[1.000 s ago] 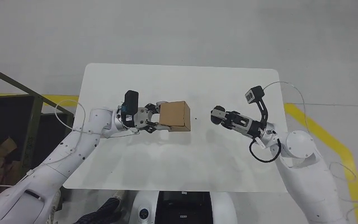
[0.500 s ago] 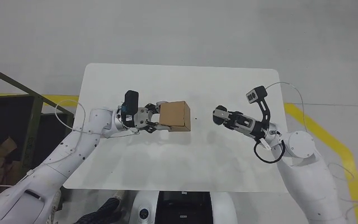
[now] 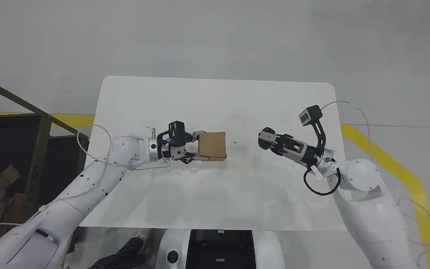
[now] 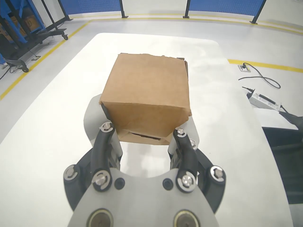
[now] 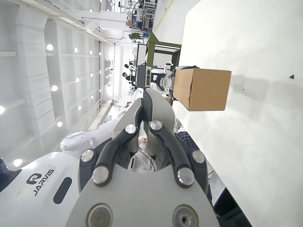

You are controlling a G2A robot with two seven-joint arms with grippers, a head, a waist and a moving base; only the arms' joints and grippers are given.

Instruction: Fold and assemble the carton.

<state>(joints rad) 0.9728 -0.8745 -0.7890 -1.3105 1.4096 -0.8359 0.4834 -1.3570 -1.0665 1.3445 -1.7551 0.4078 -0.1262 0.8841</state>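
A closed brown carton (image 3: pixel 212 145) is at the middle of the white table (image 3: pixel 269 101). My left gripper (image 3: pixel 195 146) is shut on the carton's left end. In the left wrist view, the white fingers (image 4: pixel 94 109) clamp both sides of the carton (image 4: pixel 146 88), and a tucked flap faces the camera. The carton appears to be held well above the tabletop. My right gripper (image 3: pixel 264 138) hovers to the carton's right, well apart from it, shut on nothing. In the right wrist view, that gripper (image 5: pixel 144 95) has its pads pressed together, and the carton (image 5: pixel 206 89) is beyond them.
A dark green metal frame (image 3: pixel 27 134) stands off the table's left edge. A yellow floor line (image 3: pixel 376 151) runs past the right side. A tiny dark mark (image 3: pixel 236 142) lies on the table beside the carton. Bare tabletop surrounds the carton on all sides but the left gripper's.
My left wrist has rolled, turning the carton in its grip and moving it slightly right. My right gripper has drifted a little right, away from the carton.
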